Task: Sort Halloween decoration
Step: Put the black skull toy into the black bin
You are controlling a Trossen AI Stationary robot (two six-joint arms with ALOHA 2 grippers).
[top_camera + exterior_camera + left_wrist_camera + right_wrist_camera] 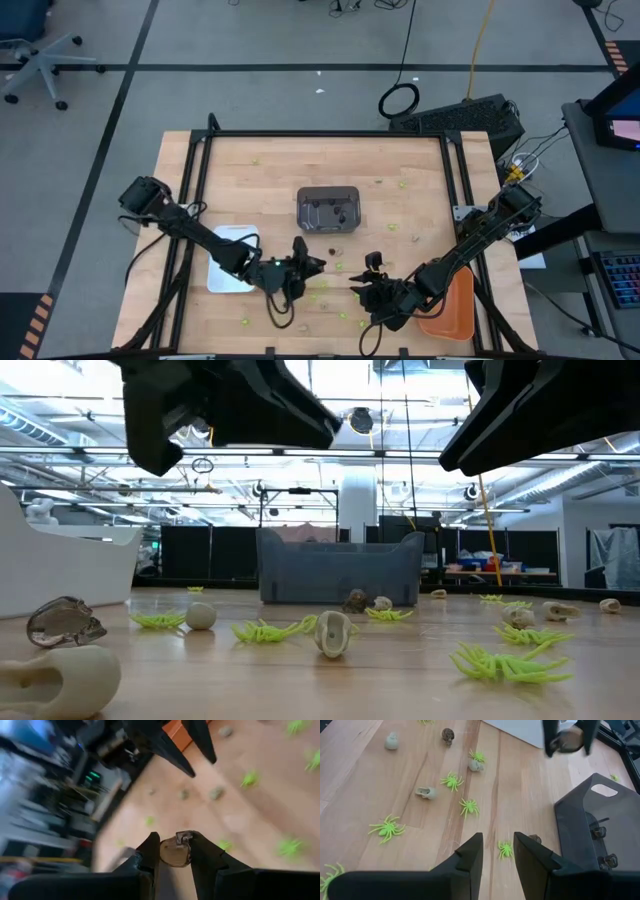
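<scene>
Right now the left gripper (175, 851) hangs above the near middle of the table (270, 165), its fingers clamped on a small brown skull (174, 854); the right wrist view shows the same gripper (568, 740) aloft with that skull (567, 740) between the fingers. Judging by the dark pieces already lying in the grey tray (328, 208) at the table's centre, that tray is where this one belongs, so the step in hand looks like a carry to it. To do it well, keep the grip firm, travel high enough to clear the near-side rim, stop over the open middle of the tray rather than its wall, then lower before letting go so the skull does not bounce out. The right gripper (497, 851) hovers with fingers apart over a green spider (505, 850) near the tray's corner; both arms sit close together in the high view, so the left should swing away from the right as it moves. Many spiders (385, 828) and tan skulls (426, 793) lie loose on the wood, with the white tray (222, 270) at near left and the orange tray (455, 310) at near right
</scene>
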